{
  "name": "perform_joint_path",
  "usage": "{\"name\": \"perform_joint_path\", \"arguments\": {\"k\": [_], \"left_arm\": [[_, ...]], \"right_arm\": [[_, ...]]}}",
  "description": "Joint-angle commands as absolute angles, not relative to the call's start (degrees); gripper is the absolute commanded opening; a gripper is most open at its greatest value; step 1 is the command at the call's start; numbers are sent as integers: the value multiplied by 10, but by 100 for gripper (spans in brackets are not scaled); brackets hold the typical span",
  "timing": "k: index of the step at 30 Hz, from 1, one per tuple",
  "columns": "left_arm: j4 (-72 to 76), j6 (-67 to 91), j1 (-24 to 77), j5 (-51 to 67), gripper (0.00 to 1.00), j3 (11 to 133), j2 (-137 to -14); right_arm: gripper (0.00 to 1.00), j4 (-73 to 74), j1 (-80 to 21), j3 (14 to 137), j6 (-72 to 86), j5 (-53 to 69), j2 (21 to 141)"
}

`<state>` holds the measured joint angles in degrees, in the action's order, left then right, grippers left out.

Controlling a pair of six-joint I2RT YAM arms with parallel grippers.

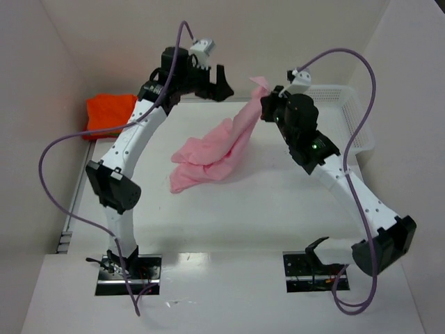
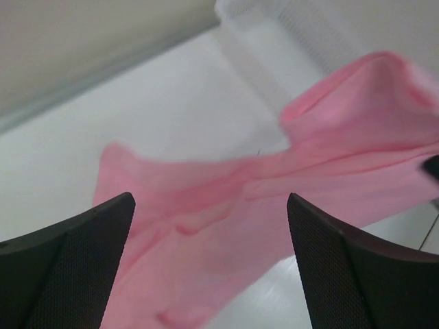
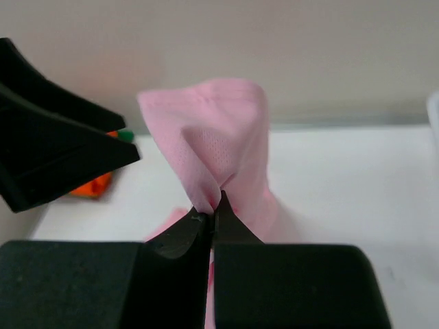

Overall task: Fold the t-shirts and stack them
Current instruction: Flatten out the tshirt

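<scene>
Spreading white beneath everything, the tabletop (image 1: 229,223) carries the lower bulk of the pink shirt (image 1: 212,153), which lies crumpled in loose folds near the middle. From that heap the pink shirt rises as a slanting band to its top corner, lifted clear of the tabletop. To the right of the pink shirt and farther back sits the white mesh basket (image 1: 348,115), apart from the cloth. Well to the left of the pink shirt, against the side wall, lies the orange shirt (image 1: 108,113), folded into a rough square and touched by neither arm. The right claw (image 1: 265,104) is at the pink shirt's raised corner, clamped together on a pinch of the cloth. In the right wrist view the fabric puffs up above the meeting fingertips (image 3: 192,233). The left claw (image 1: 224,82) hangs just left of that raised corner, jaws wide apart and holding nothing. Its wrist view shows the pink shirt stretched across below the two spread fingers (image 2: 75,267). Left of the pink shirt in the right wrist view, a green edge (image 3: 124,135) shows against the orange, too small to tell more.
</scene>
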<state>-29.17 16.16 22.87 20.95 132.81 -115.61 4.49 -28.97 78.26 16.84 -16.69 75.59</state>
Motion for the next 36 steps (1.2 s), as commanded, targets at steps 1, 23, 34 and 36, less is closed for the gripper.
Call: {"name": "perform_joint_path", "arguments": {"k": [1, 23, 34, 36], "left_arm": [[-237, 110, 216, 157, 100, 1140, -1096], [-166, 117, 199, 72, 95, 996, -1245], [-166, 152, 199, 44, 64, 1035, -1291], [-166, 164, 199, 44, 50, 1035, -1291]], "right_arm": [[0, 107, -278, 710, 176, -181, 685], [0, 156, -253, 576, 249, -159, 592], [0, 156, -253, 576, 249, -159, 592], [0, 156, -253, 576, 249, -159, 592]]}}
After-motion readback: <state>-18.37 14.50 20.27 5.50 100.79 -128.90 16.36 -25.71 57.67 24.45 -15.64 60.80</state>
